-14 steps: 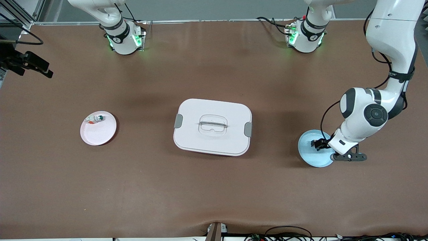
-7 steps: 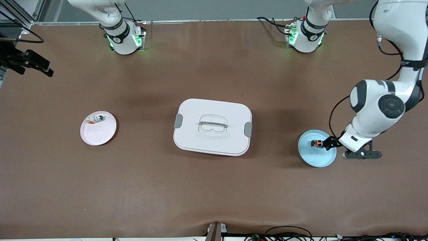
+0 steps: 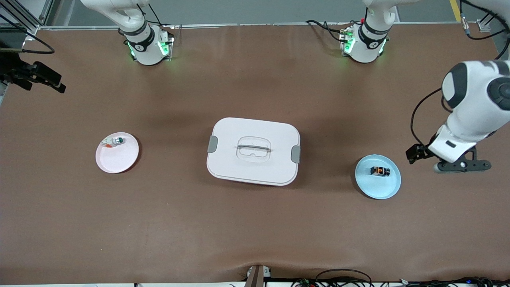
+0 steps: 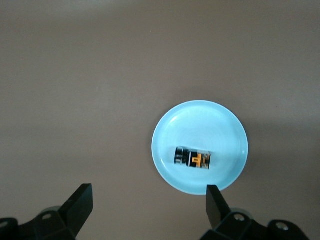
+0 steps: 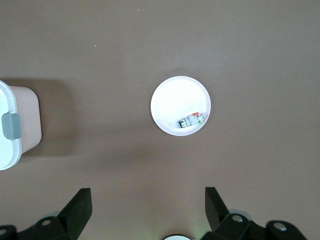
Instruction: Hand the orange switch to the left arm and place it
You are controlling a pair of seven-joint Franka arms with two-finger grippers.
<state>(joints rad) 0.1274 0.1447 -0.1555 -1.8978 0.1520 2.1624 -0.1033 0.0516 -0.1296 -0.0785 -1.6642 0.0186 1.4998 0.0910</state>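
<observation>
The orange switch lies on its side on a blue plate toward the left arm's end of the table. In the left wrist view the switch shows dark with orange marks on the plate. My left gripper hangs open and holds nothing, over bare table beside the blue plate; its own view shows the gripper with jaws wide apart. The white box sits at mid-table. My right gripper is open, high above the table, and grips nothing.
A pink plate toward the right arm's end holds a small white-and-green part. The right wrist view shows that plate, the part and a corner of the box. Cables lie along the table's near edge.
My left gripper has drawn away from the blue plate toward the left arm's end of the table, uncovering the switch, which stays on the plate. The right arm barely moved.
</observation>
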